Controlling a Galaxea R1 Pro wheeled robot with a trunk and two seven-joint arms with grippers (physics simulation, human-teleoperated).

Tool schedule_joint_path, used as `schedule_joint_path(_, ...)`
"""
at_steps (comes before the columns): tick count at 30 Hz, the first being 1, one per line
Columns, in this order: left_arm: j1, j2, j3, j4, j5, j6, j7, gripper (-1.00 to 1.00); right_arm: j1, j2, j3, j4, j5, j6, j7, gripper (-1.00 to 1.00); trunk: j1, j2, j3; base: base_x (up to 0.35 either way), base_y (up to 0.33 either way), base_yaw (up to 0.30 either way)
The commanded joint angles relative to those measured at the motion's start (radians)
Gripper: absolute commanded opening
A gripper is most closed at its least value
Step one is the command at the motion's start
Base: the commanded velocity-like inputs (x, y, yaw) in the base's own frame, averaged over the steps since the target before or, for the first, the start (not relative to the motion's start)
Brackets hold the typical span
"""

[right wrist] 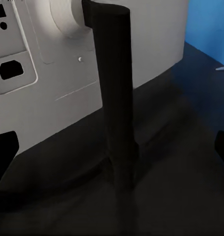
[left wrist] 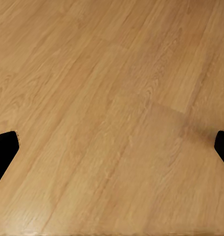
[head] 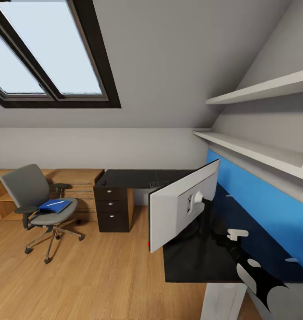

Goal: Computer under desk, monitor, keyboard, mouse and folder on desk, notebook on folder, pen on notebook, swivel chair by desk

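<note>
The monitor [head: 182,209] stands on the black desk [head: 125,178] with its pale back toward me. My right gripper [right wrist: 113,150] is open, and the monitor's black stand [right wrist: 114,98] rises between its fingers. Part of the keyboard [head: 159,184] shows behind the monitor, and a small dark bump that looks like the mouse [head: 104,182] sits at the desk's far corner. The grey swivel chair [head: 29,186] stands apart on the floor at left, with the blue folder [head: 55,206] and the white pen [head: 56,203] on its seat. The notebook is out of view. My left gripper [left wrist: 112,152] hangs open over bare floor.
Three drawers [head: 111,209] sit under the desk's far wing, with a light wooden cabinet [head: 78,186] beside them. A blue wall panel [head: 258,200] and two white shelves [head: 258,151] line the right wall. A pale boxy shape [head: 222,302] shows below the desk's near edge.
</note>
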Motion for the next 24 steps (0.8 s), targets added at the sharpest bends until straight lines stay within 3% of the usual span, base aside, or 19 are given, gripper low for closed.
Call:
schedule_joint_path(1,-0.001,0.0,-0.009,-0.001,0.001,-0.002,0.009,1.0,-0.001,-0.001,0.006,0.003,-0.011,-0.009,0.004,1.0,0.0,-0.002,-0.002,-0.141,-0.251,0.218)
schedule_joint_path(11,-0.001,0.001,-0.009,0.0,0.001,-0.003,0.009,1.0,0.0,0.0,0.007,0.022,-0.01,-0.041,0.004,1.0,0.0,-0.002,-0.002,-0.147,-0.254,0.264)
schedule_joint_path(17,-0.001,0.002,-0.009,0.0,0.001,-0.003,0.009,1.0,0.0,0.001,0.007,0.023,-0.009,-0.042,0.004,1.0,0.0,-0.002,-0.002,-0.092,-0.058,0.24)
schedule_joint_path(24,-0.001,0.002,-0.009,-0.001,0.001,-0.003,0.009,1.0,0.0,0.007,0.007,0.023,-0.009,-0.042,0.003,1.0,0.0,-0.002,-0.002,-0.155,-0.008,0.047)
